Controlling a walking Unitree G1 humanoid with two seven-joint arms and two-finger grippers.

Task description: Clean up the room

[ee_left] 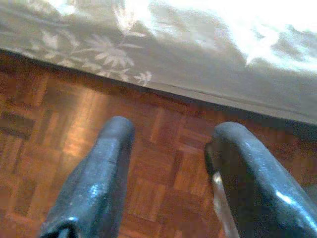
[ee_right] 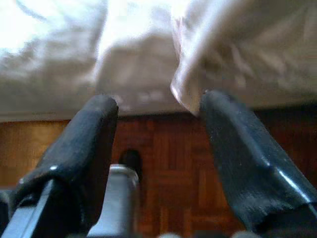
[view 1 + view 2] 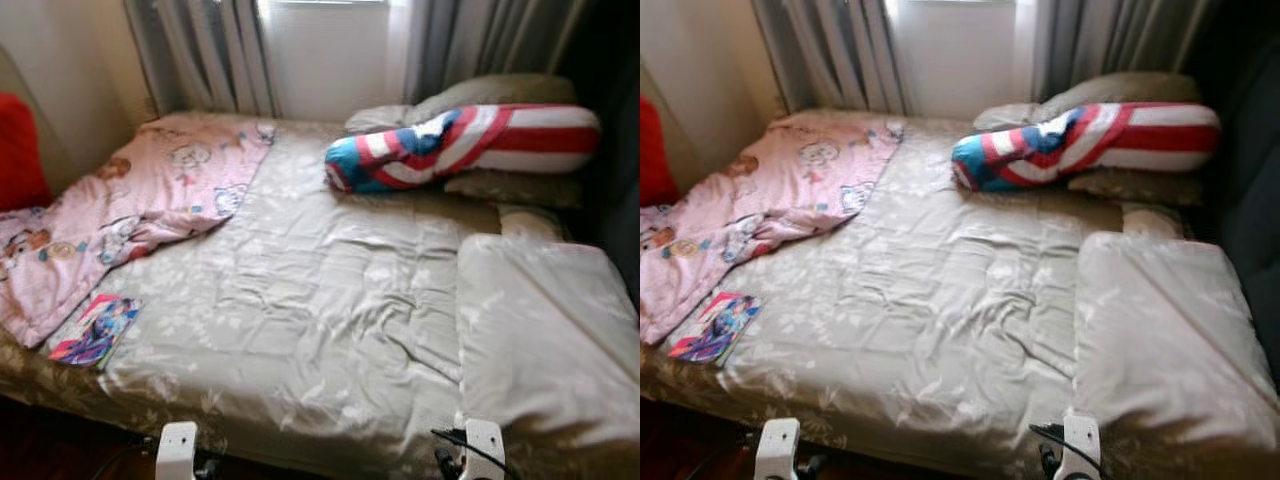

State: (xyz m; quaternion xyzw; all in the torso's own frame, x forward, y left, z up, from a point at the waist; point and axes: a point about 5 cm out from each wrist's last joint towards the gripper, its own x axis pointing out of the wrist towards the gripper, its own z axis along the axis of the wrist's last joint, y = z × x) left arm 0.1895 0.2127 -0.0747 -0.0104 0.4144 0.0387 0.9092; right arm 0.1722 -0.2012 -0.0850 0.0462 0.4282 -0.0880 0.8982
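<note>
Both tools (image 1: 168, 148) (image 2: 156, 129) hang open over floor beside bed (image 3: 330, 290).

Both arms are held low in front of the body, and the head views catch just the pale wrist housings at the lower edge, the left wrist (image 3: 177, 447) and the right wrist (image 3: 484, 446) set well apart. The left gripper (image 1: 171, 148) has its two black fingers (image 1: 101, 178) spread wide with nothing between them. The right gripper (image 2: 156, 124) is likewise parted and empty, its fingers (image 2: 89, 144) angled slightly inward to each other toward the tips.
</note>
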